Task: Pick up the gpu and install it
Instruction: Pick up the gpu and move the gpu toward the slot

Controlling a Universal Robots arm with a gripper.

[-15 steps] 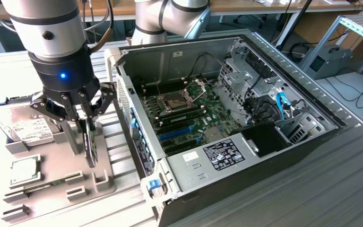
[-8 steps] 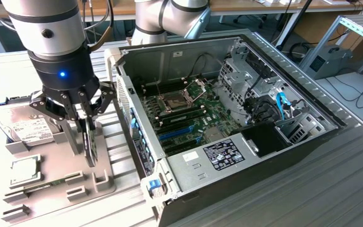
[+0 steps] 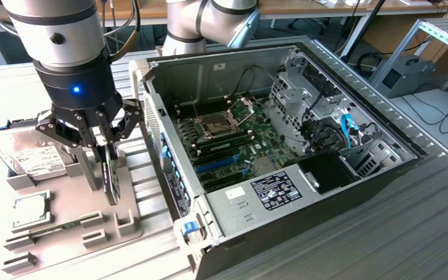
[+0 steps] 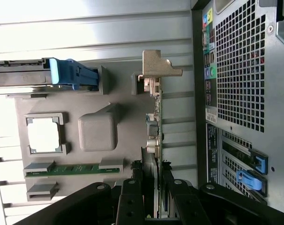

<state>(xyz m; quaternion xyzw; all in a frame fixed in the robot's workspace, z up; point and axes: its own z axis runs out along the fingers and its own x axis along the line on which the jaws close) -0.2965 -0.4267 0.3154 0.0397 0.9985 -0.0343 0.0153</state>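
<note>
The tool [image 3: 107,146] is seen poised over the grey parts tray [image 3: 68,192], just outside the open computer case [image 3: 325,233], on the exterior view's left of it. The gpu [image 3: 112,175] is held on edge between the jaws, which are closed against its two flat faces; from the wrist view the black fingers [image 4: 132,197] are seen pressed to either side of the thin board [image 4: 156,117], so the tool [image 4: 150,185] is judged to be clamped on the card. The silvery end bracket [image 4: 157,64] is seen at the far end of the card, close to a slot in the tray [image 4: 123,108]; whether the card is lifted free of that slot cannot be told. Further from the case than the card, a hard drive [image 3: 30,156], a square chip [image 3: 28,211] and a memory stick [image 3: 53,228] are left lying in the tray. Inside the case the motherboard [image 3: 232,146] is exposed, and no card is seated there. The card is judged light and stiff but fragile: the faces carry small parts, so a grip across the bare board near its upper edge, as is taken here, is thought the sound one, with the contact edge and the bracket left untouched. Twisting is to be feared more than slipping.
</note>
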